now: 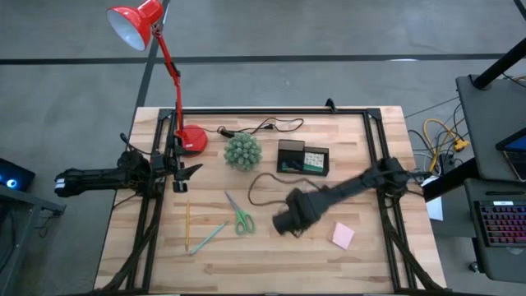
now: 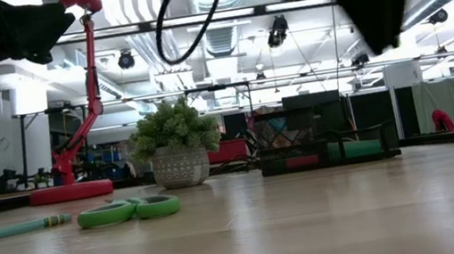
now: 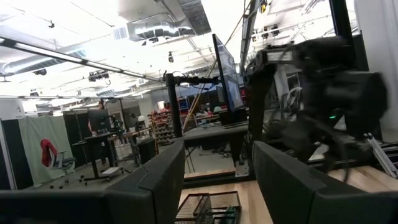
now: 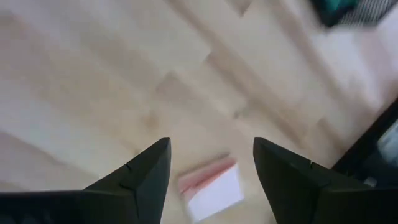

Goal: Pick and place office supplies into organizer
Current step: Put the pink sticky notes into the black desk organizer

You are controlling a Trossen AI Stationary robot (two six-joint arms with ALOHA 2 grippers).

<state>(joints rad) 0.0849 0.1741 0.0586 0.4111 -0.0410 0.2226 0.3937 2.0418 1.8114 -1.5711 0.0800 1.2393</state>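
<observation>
Two wide-spread fingers of the right claw (image 4: 211, 163) hang above the wooden worktop (image 1: 271, 271), the square pink sticky-note pad (image 1: 343, 236) lying flat just beyond them

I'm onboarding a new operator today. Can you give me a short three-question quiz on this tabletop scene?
1. True or false: the pink sticky-note pad already sits inside the organizer.
2. Which end effector is nearer the pad: A) left B) right?
3. Fill in: the green-handled scissors lie between the light green pen and the ____ end effector.

Key: 1 false; 2 B; 3 right.
</observation>
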